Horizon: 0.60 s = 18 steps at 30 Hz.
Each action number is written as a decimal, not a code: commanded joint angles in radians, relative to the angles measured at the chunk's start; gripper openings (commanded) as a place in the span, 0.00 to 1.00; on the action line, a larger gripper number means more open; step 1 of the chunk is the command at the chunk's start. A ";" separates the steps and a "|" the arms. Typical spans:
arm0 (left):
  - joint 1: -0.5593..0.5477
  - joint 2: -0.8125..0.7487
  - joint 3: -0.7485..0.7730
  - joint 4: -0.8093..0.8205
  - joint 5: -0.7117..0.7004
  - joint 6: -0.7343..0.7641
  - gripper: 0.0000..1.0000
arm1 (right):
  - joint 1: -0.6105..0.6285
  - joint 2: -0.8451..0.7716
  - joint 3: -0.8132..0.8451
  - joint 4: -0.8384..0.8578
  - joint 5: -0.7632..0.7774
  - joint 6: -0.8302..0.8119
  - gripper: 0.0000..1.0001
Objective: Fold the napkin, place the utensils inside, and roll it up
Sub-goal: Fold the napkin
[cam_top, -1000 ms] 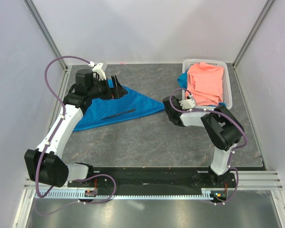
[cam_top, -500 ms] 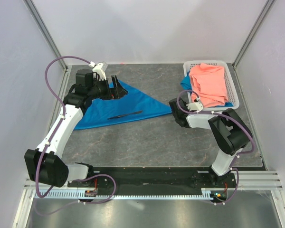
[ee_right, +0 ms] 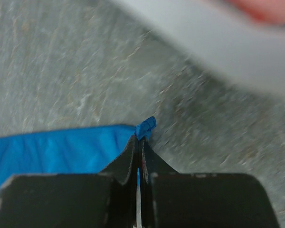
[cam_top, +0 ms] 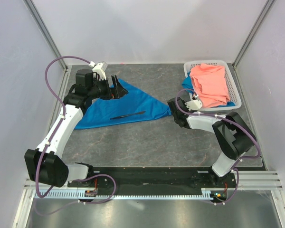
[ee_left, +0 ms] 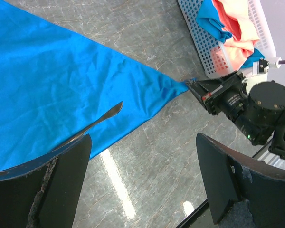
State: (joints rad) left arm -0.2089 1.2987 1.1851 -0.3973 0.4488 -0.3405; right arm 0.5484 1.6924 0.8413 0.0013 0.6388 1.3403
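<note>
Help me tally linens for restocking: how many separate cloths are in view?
3: the blue napkin spread on the table, the pink cloth in the basket, and a blue cloth under it. More may be hidden beneath.

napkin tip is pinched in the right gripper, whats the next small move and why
Probably lift the right gripper and carry the napkin tip over the knife: its jaws are shut on that tip, the knife already lies on the napkin, and the left gripper hangs open.

Utensil [cam_top: 127, 114] on the napkin [cam_top: 133, 99], left of centre; right pincer [cam_top: 172, 111] at its right corner; basket [cam_top: 204, 61] behind, far right
</note>
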 commanded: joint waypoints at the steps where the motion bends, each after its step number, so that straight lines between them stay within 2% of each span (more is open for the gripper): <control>1: 0.003 -0.010 -0.008 0.038 0.004 -0.023 0.98 | 0.056 -0.034 0.065 0.002 0.051 -0.050 0.00; 5: 0.003 -0.010 -0.008 0.037 -0.002 -0.022 0.98 | 0.120 -0.022 0.090 0.028 0.049 -0.073 0.00; 9: 0.003 -0.009 -0.010 0.035 -0.009 -0.022 0.98 | 0.166 -0.007 0.100 0.140 -0.010 -0.112 0.00; 18: 0.005 -0.013 -0.010 0.037 -0.021 -0.023 0.98 | 0.237 0.167 0.238 0.327 -0.246 -0.170 0.00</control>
State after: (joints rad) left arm -0.2089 1.2987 1.1767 -0.3943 0.4458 -0.3408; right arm 0.7605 1.7828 1.0061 0.2100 0.5079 1.2068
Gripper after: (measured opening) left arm 0.980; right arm 0.009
